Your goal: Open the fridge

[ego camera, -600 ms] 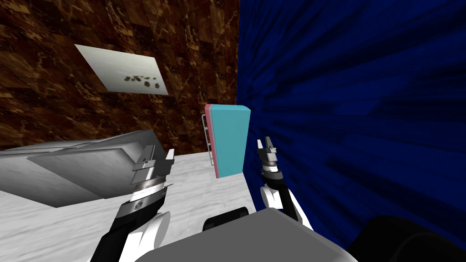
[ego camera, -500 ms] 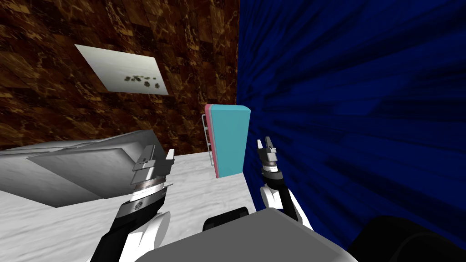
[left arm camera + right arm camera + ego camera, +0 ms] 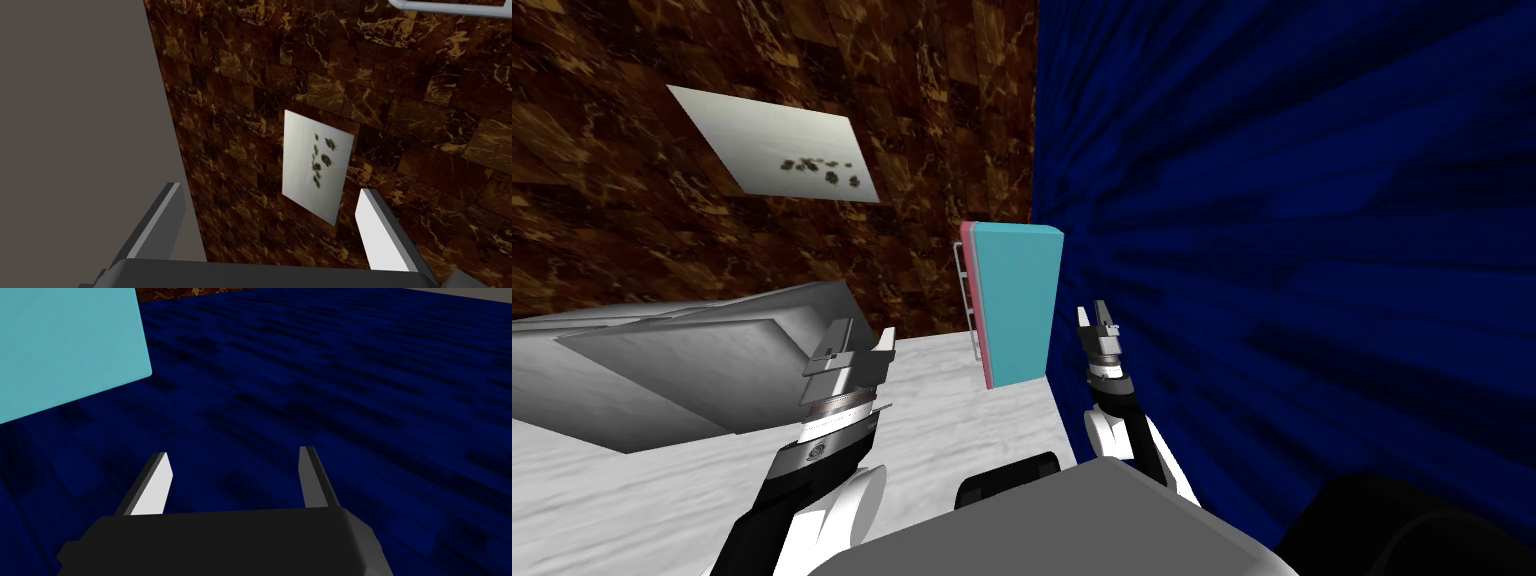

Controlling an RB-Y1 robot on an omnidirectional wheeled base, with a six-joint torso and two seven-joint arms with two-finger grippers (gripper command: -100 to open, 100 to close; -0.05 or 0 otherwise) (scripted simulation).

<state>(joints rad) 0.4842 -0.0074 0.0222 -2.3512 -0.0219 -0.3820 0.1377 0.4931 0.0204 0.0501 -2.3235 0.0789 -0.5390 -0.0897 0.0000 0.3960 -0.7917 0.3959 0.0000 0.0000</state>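
Spread, empty, the left end effector [image 3: 857, 345] and right end effector [image 3: 1097, 318] hover — readied for the mid-frame teal fridge [image 3: 1019, 300].

Blue wall [image 3: 1292, 200] just beside fridge [image 3: 1017, 300]

White speckled picture [image 3: 774, 145] on brown tiled wall [image 3: 932, 120]; dark blue wall [image 3: 1292, 250] adjoining; grey block [image 3: 662, 370] on marbled floor [image 3: 942, 420].

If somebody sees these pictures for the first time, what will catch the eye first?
The turquoise fridge with its pink front edge, standing in the corner ahead, stands out most. Beside it the deep blue wall runs along the right side, and a white picture hangs on the brown marbled wall to the left.
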